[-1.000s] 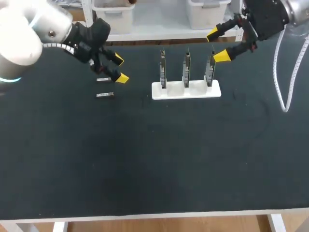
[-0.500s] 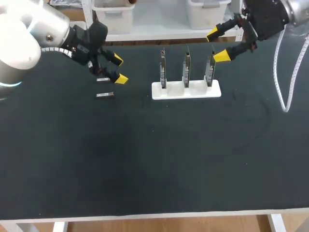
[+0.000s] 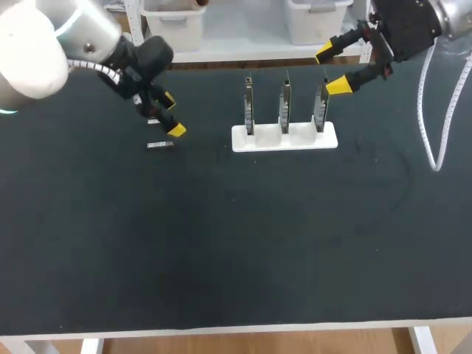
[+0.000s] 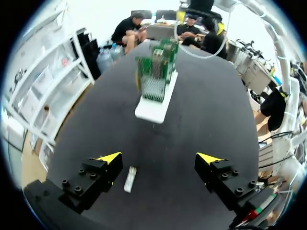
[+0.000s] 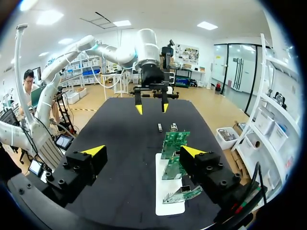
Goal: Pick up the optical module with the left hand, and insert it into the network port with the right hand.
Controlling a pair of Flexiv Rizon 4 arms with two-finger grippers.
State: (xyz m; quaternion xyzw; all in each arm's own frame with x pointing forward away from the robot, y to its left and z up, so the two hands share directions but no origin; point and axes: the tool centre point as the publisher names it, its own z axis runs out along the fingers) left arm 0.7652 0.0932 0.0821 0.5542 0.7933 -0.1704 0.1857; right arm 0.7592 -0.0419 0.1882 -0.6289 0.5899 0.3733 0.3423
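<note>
Optical module, a small silver bar, lies flat on the black table, well apart from the white holder. A second module lies near it, towards the table's far edge. Three green circuit boards stand upright on edge, side by side, in the holder.

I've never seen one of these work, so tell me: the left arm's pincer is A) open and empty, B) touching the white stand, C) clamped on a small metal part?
A: the left pincer stands open, with the small metal part lying untouched on the table.
</note>
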